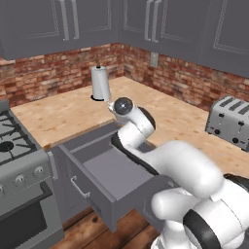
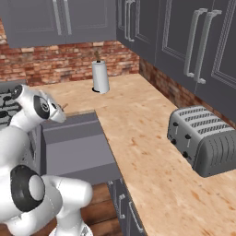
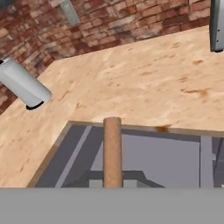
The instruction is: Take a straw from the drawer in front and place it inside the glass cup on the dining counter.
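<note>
The drawer (image 1: pixel 104 171) stands pulled open in front of me, with its silver handle (image 1: pixel 80 187) on the front and a bare grey bottom (image 3: pixel 166 162). The straw (image 3: pixel 112 149), a brownish-orange stick, rises from the bottom of the hand view over the drawer's back edge. My gripper (image 3: pixel 113 183) is shut on its lower end. In the right base view the hand hovers above the drawer (image 2: pixel 78 152), and a short brown tip of the straw (image 2: pixel 64 106) pokes out beside it. The glass cup and the dining counter are out of view.
A paper towel roll (image 1: pixel 100 83) stands in the worktop's far corner. A silver toaster (image 2: pixel 206 144) sits on the right arm of the wooden worktop (image 1: pixel 73 114). A stove (image 1: pixel 14 151) is left of the drawer. Brick wall and grey upper cabinets (image 1: pixel 73 24) are behind.
</note>
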